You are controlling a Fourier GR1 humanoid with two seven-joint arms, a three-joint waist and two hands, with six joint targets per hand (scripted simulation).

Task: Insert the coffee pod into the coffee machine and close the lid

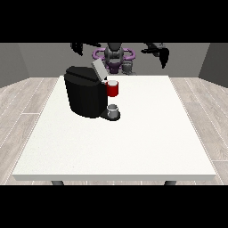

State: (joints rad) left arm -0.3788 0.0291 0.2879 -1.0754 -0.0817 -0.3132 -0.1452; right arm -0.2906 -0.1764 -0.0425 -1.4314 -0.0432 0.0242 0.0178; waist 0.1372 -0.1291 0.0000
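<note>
The black coffee machine (84, 95) stands on the white table (133, 142), left of the middle. Its grey lid (99, 69) is tilted up and open. Under the lid the red pod holder (113, 89) juts from the machine's front. A small grey cup-shaped piece (114, 110) sits on the machine's base below the holder. I cannot tell whether the coffee pod lies in the holder. Both hands are raised beside the robot's torso, behind the table's far edge. The hand at the view's left (78, 47) and the hand at the view's right (158, 51) hold nothing, fingers relaxed.
The robot's torso (115, 57) stands behind the far edge of the table, just right of the machine. A wooden floor surrounds the table on all sides.
</note>
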